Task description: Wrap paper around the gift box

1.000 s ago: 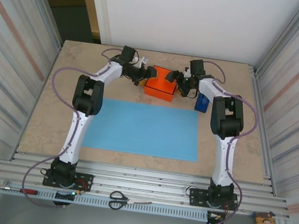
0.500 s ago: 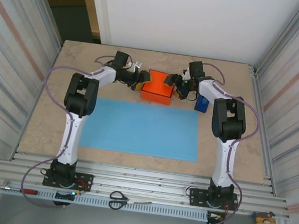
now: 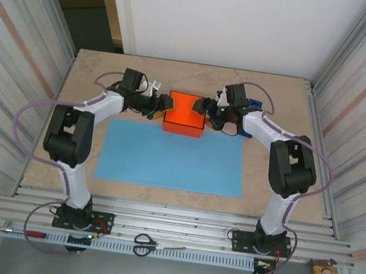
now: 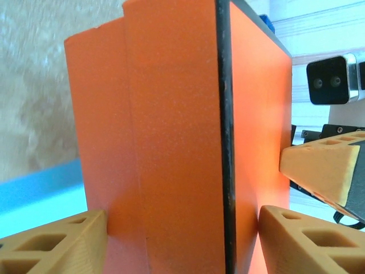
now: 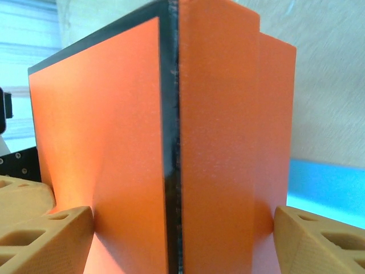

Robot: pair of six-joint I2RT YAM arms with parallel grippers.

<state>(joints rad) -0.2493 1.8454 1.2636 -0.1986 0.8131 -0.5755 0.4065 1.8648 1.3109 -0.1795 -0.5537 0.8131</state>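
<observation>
Gift box: we see the gift box (image 3: 185, 113) at the far edge of the paper (image 3: 173, 157). Its near side overlaps that edge, and the box is lifted off the table.
Left gripper: the left gripper (image 3: 163, 106) is closed partway on the box's left side. In its wrist view the fingers (image 4: 63, 245) press against opposite orange faces.
Right gripper: the right gripper (image 3: 207, 106) clamps the box's right side in the same way, one finger (image 5: 51, 234) on each face (both jaws stand fairly wide, since the box fills them).
Handling, box: we judge it light and stiff, with flat, smooth faces that could slip under a weak pinch. The dark seam between lid and base suggests the lid might shift if it is squeezed unevenly.
Where to hold: we would grip opposite flat faces, low and centred, away from the corners.
Handling, paper: it looks thin, limp and easily creased. It lies flat on the table (image 3: 192, 76), so an edge must be teased up before it can be pinched.
Around: a small blue object (image 3: 252, 105) sits just behind the right wrist. Scissors (image 3: 145, 244) and a red-handled screwdriver (image 3: 34, 233) lie on the near rail, well apart from the work.
In the way: nothing lies on the sheet, though both forearms pass just beyond its far corners.
</observation>
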